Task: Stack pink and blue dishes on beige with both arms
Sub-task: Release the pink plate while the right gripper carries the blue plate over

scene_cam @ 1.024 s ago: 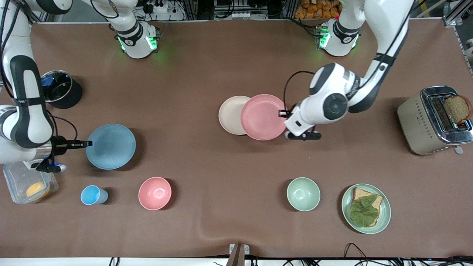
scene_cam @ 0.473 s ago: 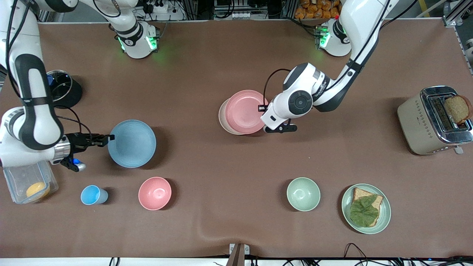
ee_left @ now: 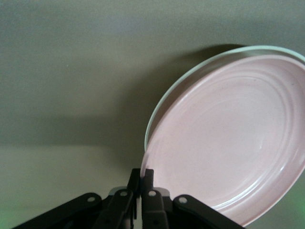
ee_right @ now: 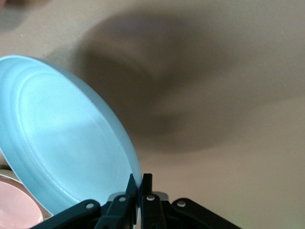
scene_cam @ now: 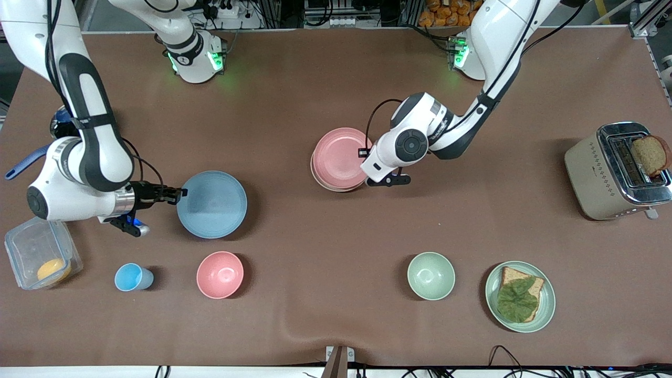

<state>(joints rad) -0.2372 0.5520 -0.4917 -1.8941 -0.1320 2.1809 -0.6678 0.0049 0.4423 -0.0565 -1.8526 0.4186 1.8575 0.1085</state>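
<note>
The pale pink plate (scene_cam: 338, 157) lies over the beige plate (scene_cam: 318, 180) at mid-table and covers nearly all of it; only a thin beige crescent shows. My left gripper (scene_cam: 363, 153) is shut on the pink plate's rim at the side toward the left arm's end. In the left wrist view the pink plate (ee_left: 228, 138) sits tilted above the pale rim of the beige plate (ee_left: 190, 71), pinched in the left gripper (ee_left: 142, 174). My right gripper (scene_cam: 178, 194) is shut on the rim of the light blue plate (scene_cam: 211, 203), also seen as the blue plate (ee_right: 62, 143) in the right gripper (ee_right: 139, 179).
A deep pink bowl (scene_cam: 220, 274) and a small blue cup (scene_cam: 132, 277) stand nearer the camera than the blue plate. A green bowl (scene_cam: 431, 275), a green plate (scene_cam: 549, 310) with bread, a toaster (scene_cam: 593, 173) and a plastic box (scene_cam: 21, 247) ring the table.
The left arm slid the pink plate from partly overlapping the beige plate to almost covering it. The right arm carried the blue plate steadily toward the middle of the table.
</note>
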